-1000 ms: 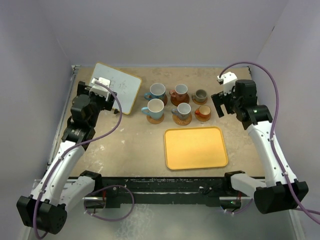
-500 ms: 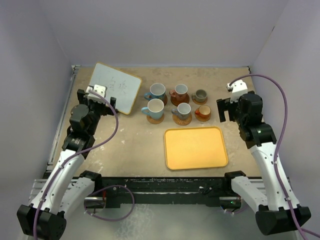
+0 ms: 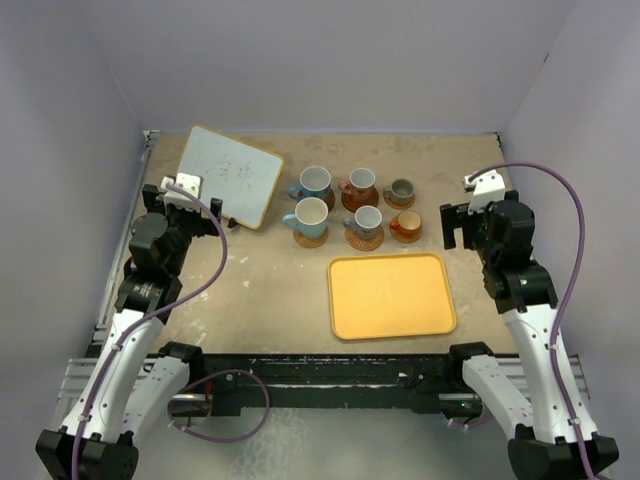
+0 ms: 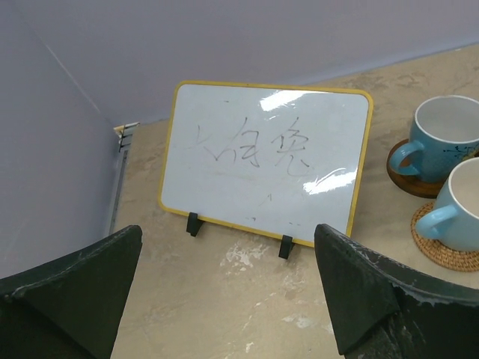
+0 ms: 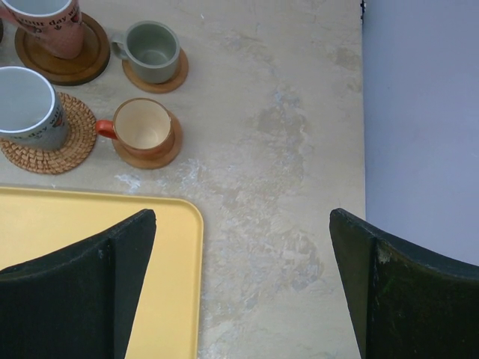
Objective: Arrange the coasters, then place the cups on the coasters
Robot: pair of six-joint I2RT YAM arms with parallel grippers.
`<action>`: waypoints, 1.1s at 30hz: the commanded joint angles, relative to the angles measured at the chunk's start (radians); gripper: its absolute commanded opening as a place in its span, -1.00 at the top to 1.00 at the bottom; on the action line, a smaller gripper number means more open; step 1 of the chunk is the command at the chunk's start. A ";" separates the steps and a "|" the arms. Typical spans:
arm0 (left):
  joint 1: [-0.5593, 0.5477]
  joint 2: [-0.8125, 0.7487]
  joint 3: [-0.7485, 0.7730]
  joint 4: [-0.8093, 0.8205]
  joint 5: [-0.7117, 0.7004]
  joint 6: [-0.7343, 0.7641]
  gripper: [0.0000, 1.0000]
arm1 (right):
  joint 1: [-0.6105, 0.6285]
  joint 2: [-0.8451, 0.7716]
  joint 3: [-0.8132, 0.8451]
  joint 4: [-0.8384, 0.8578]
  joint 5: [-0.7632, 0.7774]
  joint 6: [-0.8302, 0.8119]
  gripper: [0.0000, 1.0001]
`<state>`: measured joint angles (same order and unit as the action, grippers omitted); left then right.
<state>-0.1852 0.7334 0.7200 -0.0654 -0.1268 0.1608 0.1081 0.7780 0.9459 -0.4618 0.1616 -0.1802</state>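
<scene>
Six small handled ceramic mugs [image 3: 315, 181] each sit on round brown coasters [image 4: 449, 258], two rows far centre, beyond flat yellow rectangular tray [image 3: 392, 296]. Left gripper [image 4: 228, 247] and right gripper [image 5: 241, 224] spread wide, holding nothing.

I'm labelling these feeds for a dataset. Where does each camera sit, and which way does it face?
Top external: above and behind, looking down on the table; left arm and right arm show.
Left wrist: on that arm, facing the whiteboard; open left gripper at the bottom corners.
Right wrist: looks down on yellow tray and orange cup; open right gripper below.
Top and left wrist share the whiteboard.
</scene>
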 commanded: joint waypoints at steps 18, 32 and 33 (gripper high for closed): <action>0.022 -0.022 0.071 -0.019 0.005 0.009 -0.95 | -0.010 -0.056 -0.023 0.066 0.026 -0.036 -1.00; 0.021 -0.021 0.074 -0.033 0.019 0.026 -0.94 | -0.012 -0.042 -0.030 0.067 0.036 -0.049 -1.00; 0.021 -0.019 0.071 -0.031 0.019 0.027 -0.94 | -0.012 -0.041 -0.029 0.067 0.035 -0.049 -1.00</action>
<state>-0.1703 0.7227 0.7506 -0.1234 -0.1158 0.1761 0.1032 0.7395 0.9245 -0.4488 0.1741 -0.2176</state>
